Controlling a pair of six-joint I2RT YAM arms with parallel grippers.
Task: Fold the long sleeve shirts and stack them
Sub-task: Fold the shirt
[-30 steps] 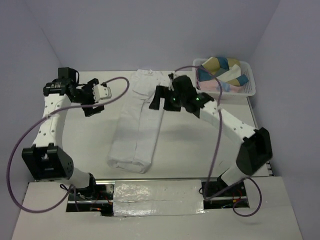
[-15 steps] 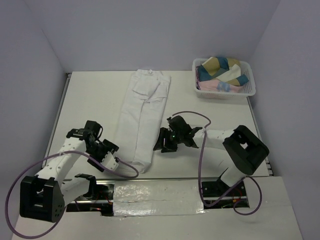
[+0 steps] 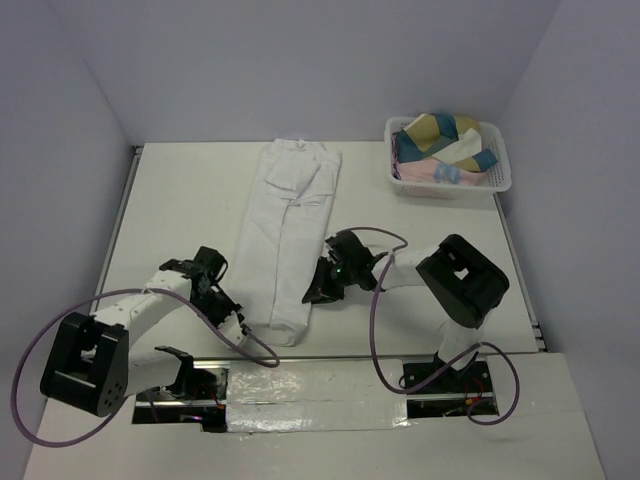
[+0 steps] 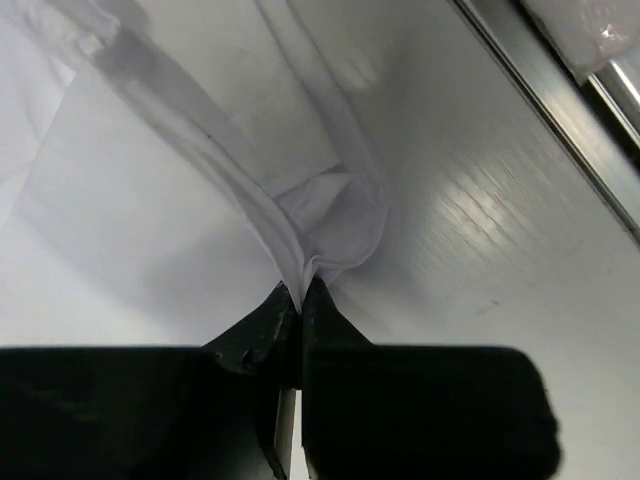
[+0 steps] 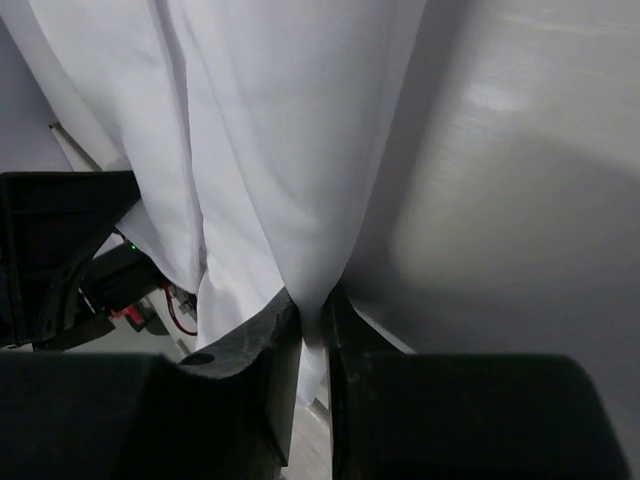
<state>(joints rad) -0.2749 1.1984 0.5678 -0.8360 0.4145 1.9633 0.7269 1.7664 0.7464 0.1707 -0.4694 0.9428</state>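
Plain white long sleeve shirt of thin soft cloth (image 3: 285, 235): folded lengthwise into narrow strip, flat on white table (image 3: 180, 200), running from middle of far edge toward near edge. Left jaws clamped on shirt's near-left corner. Right jaws clamped on its right edge, close to near end. White plastic lattice basket (image 3: 470, 188) holding coloured cloths: far-right corner.
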